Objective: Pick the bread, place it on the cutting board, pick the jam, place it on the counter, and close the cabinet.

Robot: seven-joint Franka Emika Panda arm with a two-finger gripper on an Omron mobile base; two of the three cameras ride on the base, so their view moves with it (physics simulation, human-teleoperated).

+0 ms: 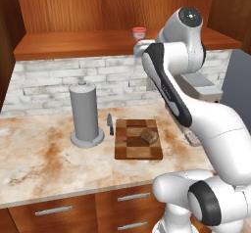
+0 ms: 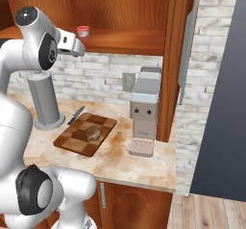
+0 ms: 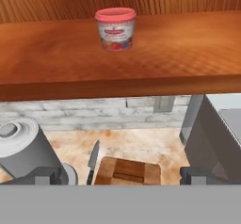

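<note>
While the bread (image 1: 148,136) sits on the cutting board (image 1: 138,146) near its right edge, the jam (image 3: 115,28) is up on the open cabinet (image 3: 70,53) shelf, set back from the front lip and standing upright. The gripper (image 3: 120,173) hangs in front of that shelf edge with its fingers spread wide, nothing between them, well clear of the jar.

Other stuff on the counter (image 1: 39,163): a grey paper towel holder (image 1: 86,113) stands just left of the board, and a small knife (image 1: 110,124) lies between the two, right by the board's back left corner. A grey coffee machine (image 2: 144,110) stands toward the right end of the counter, by the cabinet's side panel. The shelf's front lip is the only thing between the fingers and the jar.

From the left base view the arm's elbow covers most of the coffee machine and part of the shelf, and the jam only peeks over the wrist. The jar's label is too small to read. In the hand view the fingertips show whole at the bottom left and right.

Backsplash is whitish brick (image 1: 49,85), drawers (image 1: 54,210) with metal handles sit under the counter, and there's wood plank floor (image 2: 206,213) off to the right.
</note>
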